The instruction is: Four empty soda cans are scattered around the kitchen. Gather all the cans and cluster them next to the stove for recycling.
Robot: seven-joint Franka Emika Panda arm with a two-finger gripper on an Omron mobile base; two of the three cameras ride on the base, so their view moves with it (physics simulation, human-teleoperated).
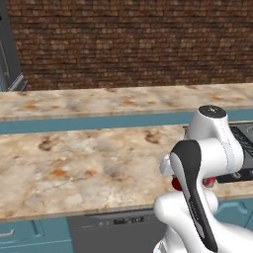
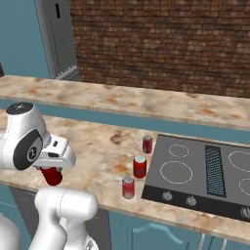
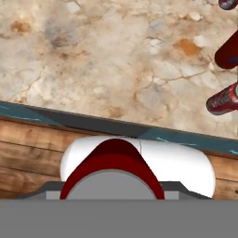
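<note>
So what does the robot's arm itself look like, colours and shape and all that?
The arm is glossy white with rounded, bulbous links. A dark charcoal band curves along one link, and some joints end in a dark round cap; the one in the right base view carries small pale markings. The hand is a blocky white housing. No loose cables show.

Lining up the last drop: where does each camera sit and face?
Left base view: behind the arm, left side, facing the counter and brick wall; arm lower right.
Right base view: behind, right side, facing the stove and three cans; arm lower left.
Hand view: on the hand, looking down over the held can.
Both base views share the counter and wall.
</note>
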